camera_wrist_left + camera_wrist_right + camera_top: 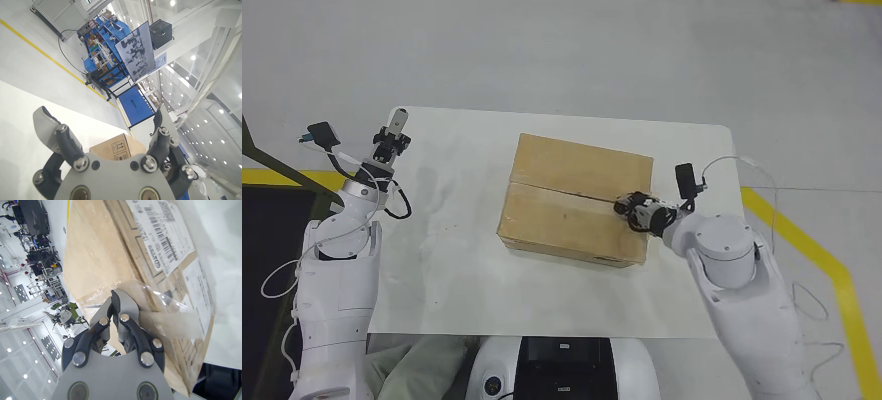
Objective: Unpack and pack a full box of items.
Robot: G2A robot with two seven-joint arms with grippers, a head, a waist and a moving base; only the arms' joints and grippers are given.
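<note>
Right hand (114, 306) sits at the right end of a closed cardboard box (567, 195), over the seam between its top flaps, with its fingers drawn narrow and almost touching. Crinkled clear tape (151, 290) lifts off the box edge just beside the fingertips; whether they pinch it is unclear. The box lies in the middle of the white counter (442, 270). Left hand (101, 110) hangs over the counter's far left corner, well apart from the box, fingers spread wide, holding nothing.
</note>
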